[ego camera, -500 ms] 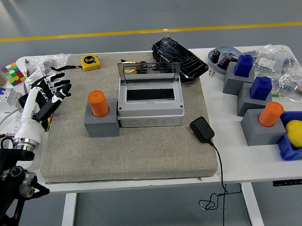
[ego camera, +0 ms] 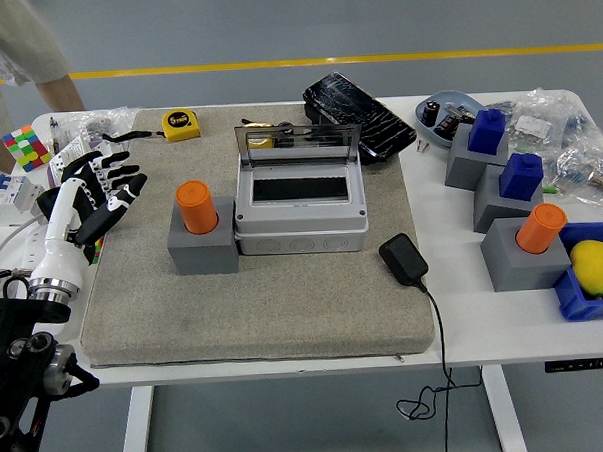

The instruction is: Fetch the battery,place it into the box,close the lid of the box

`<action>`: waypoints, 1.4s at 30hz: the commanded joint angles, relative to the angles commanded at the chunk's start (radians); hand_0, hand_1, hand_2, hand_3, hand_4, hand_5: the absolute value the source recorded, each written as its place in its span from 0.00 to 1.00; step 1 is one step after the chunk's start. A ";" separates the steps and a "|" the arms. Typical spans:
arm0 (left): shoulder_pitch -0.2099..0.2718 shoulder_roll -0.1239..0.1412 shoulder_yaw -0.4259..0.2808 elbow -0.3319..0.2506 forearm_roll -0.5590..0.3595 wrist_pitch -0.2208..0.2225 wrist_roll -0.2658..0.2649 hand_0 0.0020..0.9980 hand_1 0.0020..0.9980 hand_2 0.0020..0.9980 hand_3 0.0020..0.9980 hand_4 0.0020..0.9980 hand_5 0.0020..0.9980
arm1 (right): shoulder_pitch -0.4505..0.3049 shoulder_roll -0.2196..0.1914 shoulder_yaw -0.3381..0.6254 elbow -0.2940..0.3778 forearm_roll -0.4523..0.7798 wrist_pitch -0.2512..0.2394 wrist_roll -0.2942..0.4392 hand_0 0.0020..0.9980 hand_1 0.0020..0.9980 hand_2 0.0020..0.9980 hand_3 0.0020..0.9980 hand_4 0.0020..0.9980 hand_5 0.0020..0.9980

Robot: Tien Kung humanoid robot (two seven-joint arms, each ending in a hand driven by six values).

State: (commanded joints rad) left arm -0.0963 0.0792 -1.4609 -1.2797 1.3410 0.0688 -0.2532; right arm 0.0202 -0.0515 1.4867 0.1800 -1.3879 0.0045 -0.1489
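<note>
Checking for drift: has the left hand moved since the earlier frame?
Barely: the left hand edged slightly toward the orange battery, fingers open.

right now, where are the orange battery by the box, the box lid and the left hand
orange battery (ego camera: 195, 206): head view, on its upright side, standing in the grey holder.
box lid (ego camera: 298, 143): head view, middle of the raised clear panel.
left hand (ego camera: 92, 191): head view, on the palm.

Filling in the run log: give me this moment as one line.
left hand: open, hovering at mat's left edge | orange cylindrical battery: in grey holder, untouched | grey plastic box: lid up
</note>
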 joint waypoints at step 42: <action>-0.157 -0.050 0.207 0.194 0.158 -0.003 -0.084 0.76 0.76 0.74 0.77 1.00 0.28 | 0.011 -0.002 -0.012 0.000 0.021 0.013 0.003 0.65 0.65 0.68 0.59 1.00 0.55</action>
State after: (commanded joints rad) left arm -0.2534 0.0291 -1.2537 -1.0855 1.4990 0.0655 -0.3371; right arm 0.0308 -0.0537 1.4745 0.1800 -1.3669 0.0170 -0.1458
